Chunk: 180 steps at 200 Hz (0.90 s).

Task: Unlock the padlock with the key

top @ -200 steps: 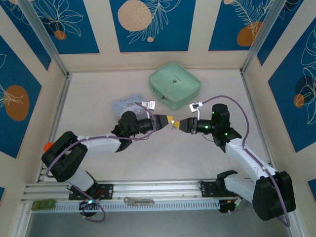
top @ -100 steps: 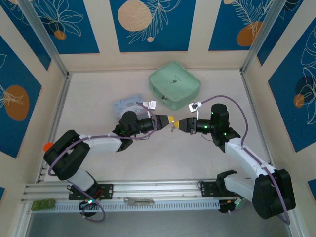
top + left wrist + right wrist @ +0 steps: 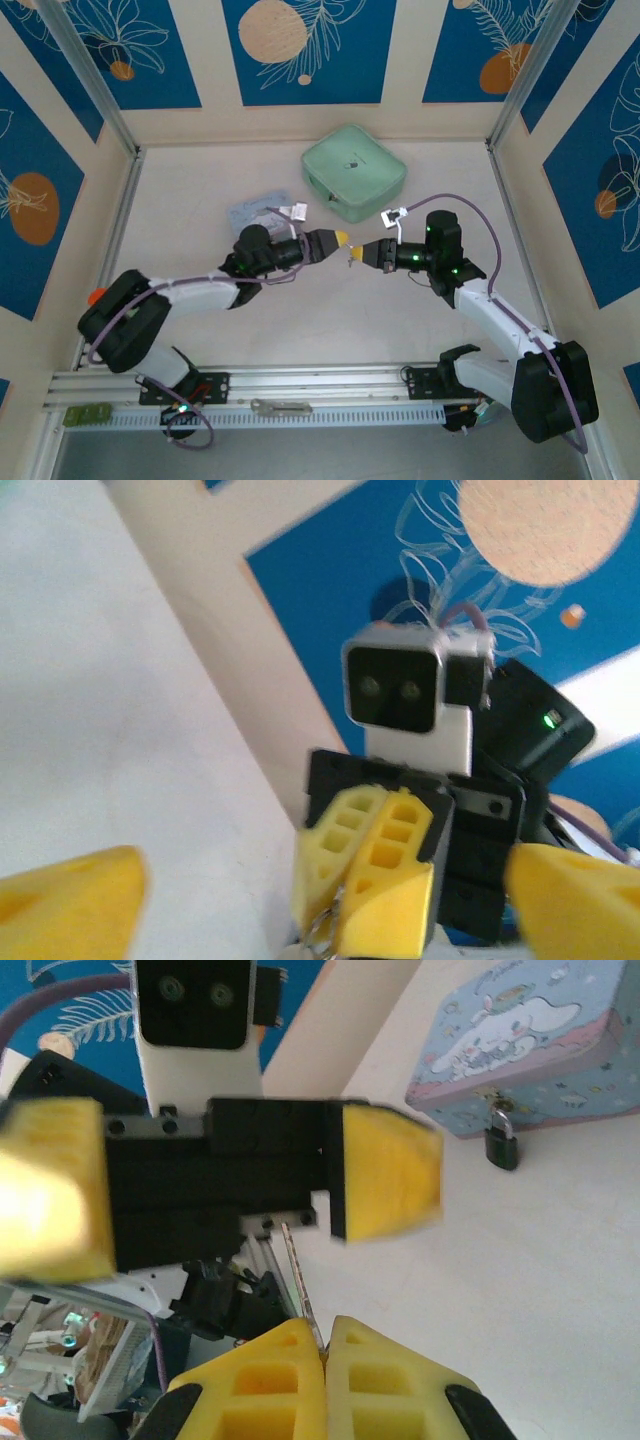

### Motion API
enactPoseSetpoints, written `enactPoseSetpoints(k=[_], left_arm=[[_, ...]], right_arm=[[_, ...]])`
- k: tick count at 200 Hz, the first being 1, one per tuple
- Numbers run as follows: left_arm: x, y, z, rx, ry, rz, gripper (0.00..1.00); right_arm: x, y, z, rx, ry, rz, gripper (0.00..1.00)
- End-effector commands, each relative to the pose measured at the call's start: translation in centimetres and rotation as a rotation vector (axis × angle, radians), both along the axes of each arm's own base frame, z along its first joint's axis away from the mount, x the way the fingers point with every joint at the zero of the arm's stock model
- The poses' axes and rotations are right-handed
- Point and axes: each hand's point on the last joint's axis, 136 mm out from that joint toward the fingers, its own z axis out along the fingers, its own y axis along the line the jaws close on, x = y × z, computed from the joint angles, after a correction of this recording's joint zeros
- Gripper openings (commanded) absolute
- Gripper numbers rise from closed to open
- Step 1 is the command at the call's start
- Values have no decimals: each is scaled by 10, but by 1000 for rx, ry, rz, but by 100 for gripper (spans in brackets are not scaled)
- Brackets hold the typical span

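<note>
My right gripper (image 3: pixel 327 1332) is shut on the thin silvery key (image 3: pixel 297 1275), whose blade sticks out toward the left gripper (image 3: pixel 220 1175). That left gripper (image 3: pixel 338 240) is open, its yellow fingers (image 3: pixel 385 1170) spread wide, facing the right gripper (image 3: pixel 360 253) above the table's middle. In the left wrist view the right gripper (image 3: pixel 365 895) sits shut between my left fingers (image 3: pixel 70 905), a bit of metal ring (image 3: pixel 320 938) showing at its tips. The small dark padlock (image 3: pixel 501 1142) hangs on the front of the pale blue cartoon tin (image 3: pixel 520 1050). The left arm hides the padlock in the top view.
The tin (image 3: pixel 255 212) lies just behind the left wrist. A mint green pouch (image 3: pixel 354 172) rests at the back centre. A flat grey metal bar (image 3: pixel 281 407) lies on the front rail. Open tabletop stretches in front of both grippers.
The left arm has drawn back a little to the left, widening the gap between the two grippers. The right gripper with the key has barely moved.
</note>
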Motion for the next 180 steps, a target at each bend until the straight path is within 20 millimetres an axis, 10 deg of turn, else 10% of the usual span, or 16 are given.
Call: enactPoseSetpoints(k=[1,60,116,180], left_arm=[[29,53,-20,171,-30,229,100],[36,161,-103,812,23,535,91],[41,170,-152,998,70,452,54],[85,168,-182,969,115,493,41]], right_arm=[[2,-4,-12,-53,17,-27,0],[11,-2,-39,-161,102,-85,0],[11,10,-43,-176,114,-54,0],[8,12,-42,-186,109,-44,0]])
